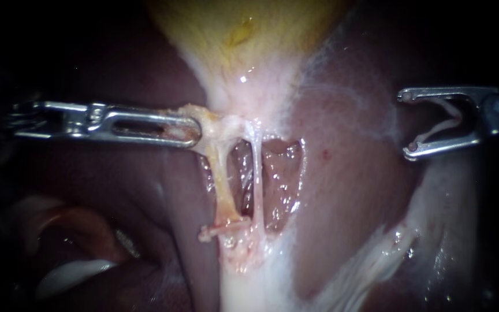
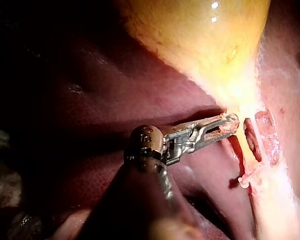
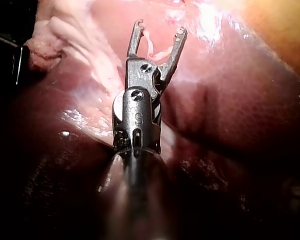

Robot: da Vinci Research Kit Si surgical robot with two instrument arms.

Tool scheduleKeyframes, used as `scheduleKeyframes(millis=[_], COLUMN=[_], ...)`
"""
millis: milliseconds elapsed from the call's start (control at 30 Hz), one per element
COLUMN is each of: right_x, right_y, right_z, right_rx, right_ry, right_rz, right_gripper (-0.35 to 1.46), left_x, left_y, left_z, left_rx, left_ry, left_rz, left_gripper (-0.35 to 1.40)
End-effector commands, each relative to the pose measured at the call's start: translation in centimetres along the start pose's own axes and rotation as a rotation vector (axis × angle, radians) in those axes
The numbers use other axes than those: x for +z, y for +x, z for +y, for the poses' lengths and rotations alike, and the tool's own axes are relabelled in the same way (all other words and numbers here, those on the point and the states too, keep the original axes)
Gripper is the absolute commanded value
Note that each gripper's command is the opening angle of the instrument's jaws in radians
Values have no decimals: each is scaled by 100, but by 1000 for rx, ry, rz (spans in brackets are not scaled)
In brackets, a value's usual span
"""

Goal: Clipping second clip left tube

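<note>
Right instrument (image 1: 408,122): reached in from the view's right, above the liver and well apart from both tubes; stood wide at the jaws, yet touched the loaded clip from two sides and so held it. Looked the same in the right wrist view, right instrument (image 3: 160,27) forked open around the loaded clip (image 3: 155,50).
Loaded clip (image 1: 437,122): pale and V-shaped; sat open between the right instrument's jaws, with one leg against each and the ends near the tips.
Left instrument (image 1: 194,132): reached in level from the view's left; was clamped together on the gallbladder neck (image 1: 212,118), with pale tissue bunched at the tips. Showed the same grip in the left wrist view, left instrument (image 2: 230,122) pinched on pale tissue just under the yellow gallbladder (image 2: 200,35).
Left tube (image 1: 223,185): ran stretched from the gripped neck down to the pale tissue below.
Seated clip (image 1: 222,229): sat crosswise on the lower end of the left tube, with one end jutting out on the left instrument's side.
Right tube (image 1: 256,173): thinner; stood just beside the left tube, apart by a narrow gap.
Liver (image 1: 347,173): dark red; lay behind both tubes and showed through the openings beside them.
Gallbladder (image 1: 244,34): yellow; lay farthest back and narrowed down to the neck.
</note>
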Motion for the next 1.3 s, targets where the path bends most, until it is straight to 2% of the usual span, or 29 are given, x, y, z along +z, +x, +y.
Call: scheduleKeyframes(millis=[33,233,367,833,1100,1300], right_x=[0,5,21,110,161,188], right_y=[0,0,-4,-26,-30,-33], right_z=[0,-3,-8,-31,-44,-47], right_rx=[0,-8,-1,82,128,143], right_ry=[0,-2,9,47,71,88], right_rz=[0,-1,5,27,34,38], right_gripper=[49,49,49,49,49,49], left_x=[0,-1,-1,1,2,2], left_y=[1,2,2,4,4,4], left_z=[-2,-5,-5,-6,-6,-7], left_rx=[0,0,0,1,0,0], left_ry=[2,1,1,-1,-1,-1], left_rz=[-2,-3,-3,-4,-5,-5], left_gripper=[-35,-35,-35,-35,-35,-35])
